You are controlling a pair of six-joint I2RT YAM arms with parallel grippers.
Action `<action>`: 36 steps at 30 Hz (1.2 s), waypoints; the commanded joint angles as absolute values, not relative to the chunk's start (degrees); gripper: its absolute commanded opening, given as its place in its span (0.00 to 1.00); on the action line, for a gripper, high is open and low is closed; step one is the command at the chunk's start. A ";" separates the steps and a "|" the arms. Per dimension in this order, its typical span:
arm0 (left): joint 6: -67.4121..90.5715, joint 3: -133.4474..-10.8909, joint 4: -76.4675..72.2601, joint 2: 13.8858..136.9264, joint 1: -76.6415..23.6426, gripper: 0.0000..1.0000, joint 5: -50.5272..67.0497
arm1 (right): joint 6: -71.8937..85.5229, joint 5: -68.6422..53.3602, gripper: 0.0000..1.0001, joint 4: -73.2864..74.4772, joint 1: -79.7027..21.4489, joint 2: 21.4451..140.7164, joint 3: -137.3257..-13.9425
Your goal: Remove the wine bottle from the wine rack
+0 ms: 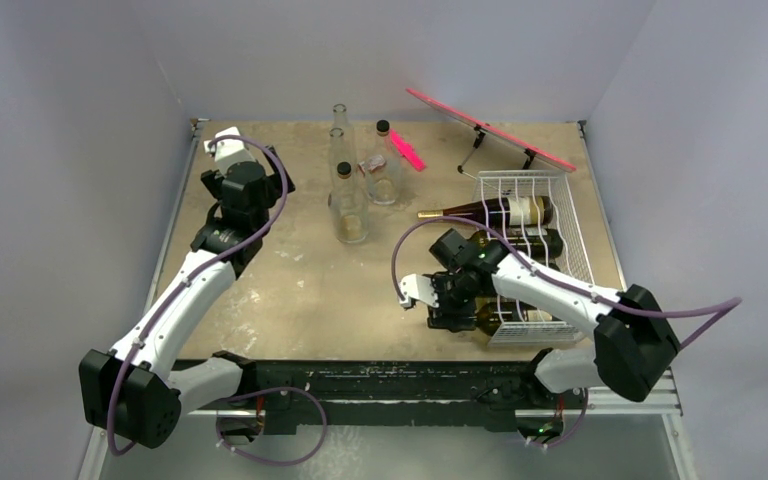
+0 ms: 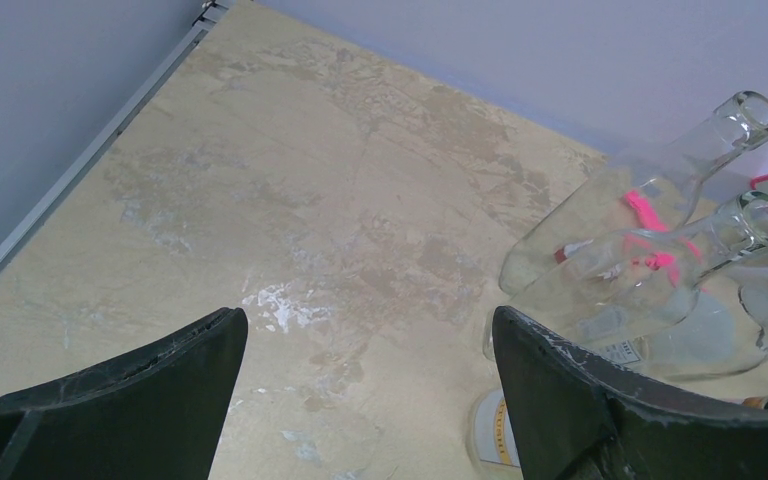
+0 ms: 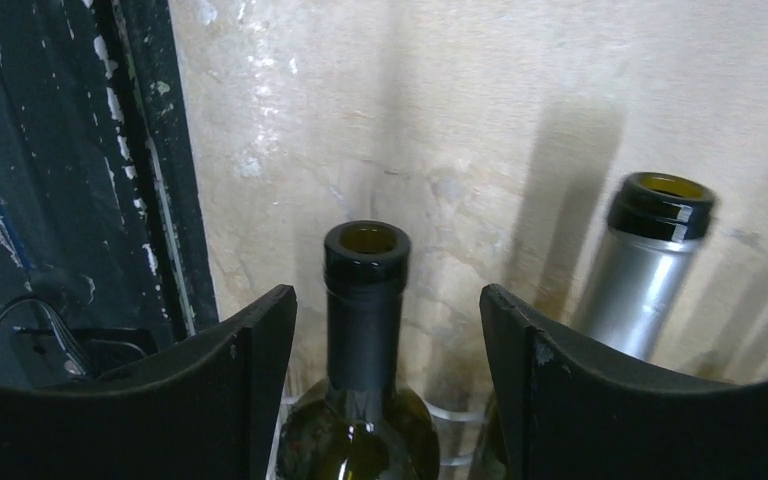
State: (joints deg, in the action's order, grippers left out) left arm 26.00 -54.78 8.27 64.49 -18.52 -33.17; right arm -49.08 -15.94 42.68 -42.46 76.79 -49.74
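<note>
- The right gripper (image 3: 385, 293) is partly open, with one black finger on each side of a dark green wine bottle (image 3: 364, 268).
- There is a small gap on both sides of the bottle's neck, so the fingers (image 3: 230, 390) are not touching the glass.
- The bottle's open mouth points toward the wrist camera, out over the table (image 1: 340, 290).
- Just beside it lies a second bottle (image 3: 650, 265) with a silver wrap on its neck and a dark rim.
- From above, the right arm covers the green bottle, so it is hard to see, but it seems to lie at the near end of the white wine rack (image 1: 520, 335).
- The rack sits on the right side of the table, and another dark bottle with a pale label (image 1: 505, 212) lies at its far end.
- A pink board (image 1: 490, 130) leans on a stand behind the rack.
- The left gripper (image 2: 368, 320) is wide open and holds nothing, over the far left part of the table.
- A group of clear glass bottles (image 1: 350, 205) stands near it, in the far middle of the table.
</note>
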 commanded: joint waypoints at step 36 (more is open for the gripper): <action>27.92 -57.43 6.65 64.89 -18.74 0.92 -31.13 | -53.47 -11.13 0.13 40.72 -46.76 82.11 -47.40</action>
